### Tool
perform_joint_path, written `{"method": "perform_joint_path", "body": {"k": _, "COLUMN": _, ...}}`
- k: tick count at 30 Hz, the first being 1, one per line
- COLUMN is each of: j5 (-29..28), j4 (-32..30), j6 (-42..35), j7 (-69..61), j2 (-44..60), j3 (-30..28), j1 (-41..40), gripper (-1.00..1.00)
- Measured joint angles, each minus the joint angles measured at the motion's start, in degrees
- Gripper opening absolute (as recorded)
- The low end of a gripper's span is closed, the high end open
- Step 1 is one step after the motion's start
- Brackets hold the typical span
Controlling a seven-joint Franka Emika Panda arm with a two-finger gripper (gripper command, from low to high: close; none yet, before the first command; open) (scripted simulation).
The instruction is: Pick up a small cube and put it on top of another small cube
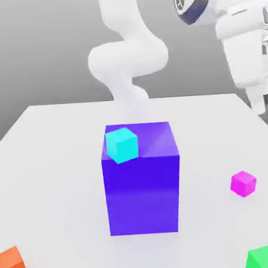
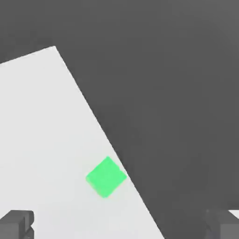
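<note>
The tool (image 2: 119, 225) hangs wide open and empty, the magenta cube (image 1: 243, 183) sits on the table (image 1: 61, 180) right of the purple block (image 1: 142, 194), so grasp and stacking both remain

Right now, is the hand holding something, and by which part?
Nothing is held: the hand is open, with nothing between its fingers.

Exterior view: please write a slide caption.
Small cyan cube on large purple block; magenta cube, orange cube and green cube on white table.
</note>
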Motion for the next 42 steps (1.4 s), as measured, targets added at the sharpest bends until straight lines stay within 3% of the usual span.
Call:
{"method": "perform_joint_path", "body": {"k": 6, "j5": -0.61, "j4": -5.62, "j6": 6.48, "j7": -14.3, "j2": 10.29, "j3": 3.84, "j1": 7.09, "gripper": 0.0}}
{"method": "perform_joint_path", "body": {"k": 10, "j5": -4.34, "j4": -9.37, "j6": 10.81, "j7": -21.48, "j2": 17.2, "j3": 6.25, "j1": 12.42, "gripper": 0.0}}
{"method": "perform_joint_path", "body": {"k": 17, "j5": -11.78, "j4": -8.28, "j6": 21.67, "j7": -19.27, "j2": 31.29, "j3": 0.99, "j1": 16.81, "gripper": 0.0}}
{"method": "perform_joint_path", "body": {"k": 18, "j5": -12.38, "j4": -7.96, "j6": 22.93, "j7": -18.81, "j2": 32.88, "j3": 0.41, "j1": 17.24, "gripper": -1.0}}
{"method": "perform_joint_path", "body": {"k": 24, "j5": -12.68, "j4": -7.81, "j6": 23.46, "j7": -18.55, "j2": 33.67, "j3": 0.04, "j1": 17.56, "gripper": -1.0}}
{"method": "perform_joint_path", "body": {"k": 32, "j5": -6.55, "j4": -9.52, "j6": 12.65, "j7": -23.56, "j2": 21.1, "j3": 3.93, "j1": 14.51, "gripper": -1.0}}
{"method": "perform_joint_path", "body": {"k": 42, "j5": -4.84, "j4": 9.72, "j6": 0.13, "j7": -33.93, "j2": 27.79, "j3": -1.52, "j1": 5.96, "gripper": -1.0}}
